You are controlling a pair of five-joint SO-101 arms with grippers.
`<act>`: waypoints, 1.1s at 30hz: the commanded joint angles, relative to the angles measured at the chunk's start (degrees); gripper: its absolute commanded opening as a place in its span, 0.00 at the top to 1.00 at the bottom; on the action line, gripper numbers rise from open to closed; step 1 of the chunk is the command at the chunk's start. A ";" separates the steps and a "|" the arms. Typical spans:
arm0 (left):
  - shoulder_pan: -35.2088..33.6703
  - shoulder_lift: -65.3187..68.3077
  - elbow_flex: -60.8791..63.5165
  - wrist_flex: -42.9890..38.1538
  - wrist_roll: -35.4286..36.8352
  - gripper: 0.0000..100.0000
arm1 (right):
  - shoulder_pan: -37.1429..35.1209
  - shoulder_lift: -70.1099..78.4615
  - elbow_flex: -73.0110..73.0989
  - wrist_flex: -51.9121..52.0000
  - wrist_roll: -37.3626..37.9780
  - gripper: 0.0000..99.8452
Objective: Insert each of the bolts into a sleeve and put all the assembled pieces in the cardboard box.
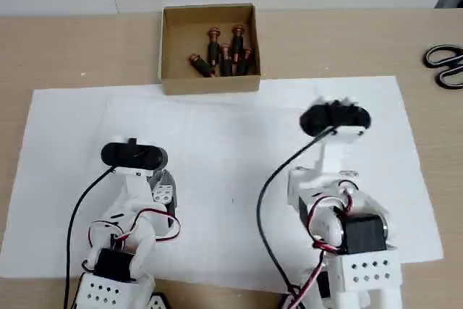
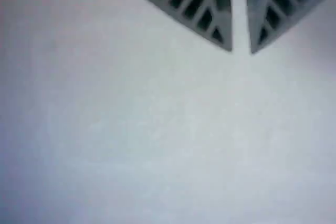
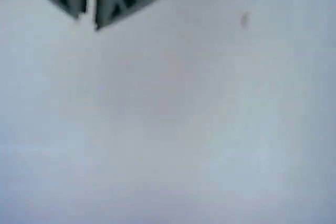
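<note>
The cardboard box (image 1: pixel 168 48) stands at the back of the table, just beyond the white paper. Several bolts in black sleeves (image 1: pixel 224 54) lie inside it, copper heads showing. My left gripper (image 2: pixel 241 51) hangs shut just above bare white paper, with nothing between its fingers. In the high view the left arm (image 1: pixel 134 171) is folded back at the near left of the sheet. My right gripper (image 3: pixel 90 22) is also shut and empty over the paper. The right arm (image 1: pixel 334 179) reaches out over the right of the sheet.
A large white paper sheet (image 1: pixel 217 142) covers the middle of the wooden table. Black scissors (image 1: pixel 445 65) lie at the far right edge, off the sheet. A small dark speck (image 3: pixel 244 19) marks the paper near the right gripper.
</note>
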 commanded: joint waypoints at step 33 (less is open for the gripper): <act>-0.18 -0.53 -2.86 0.18 -0.35 0.99 | 1.10 -1.63 30.59 -34.07 6.42 1.00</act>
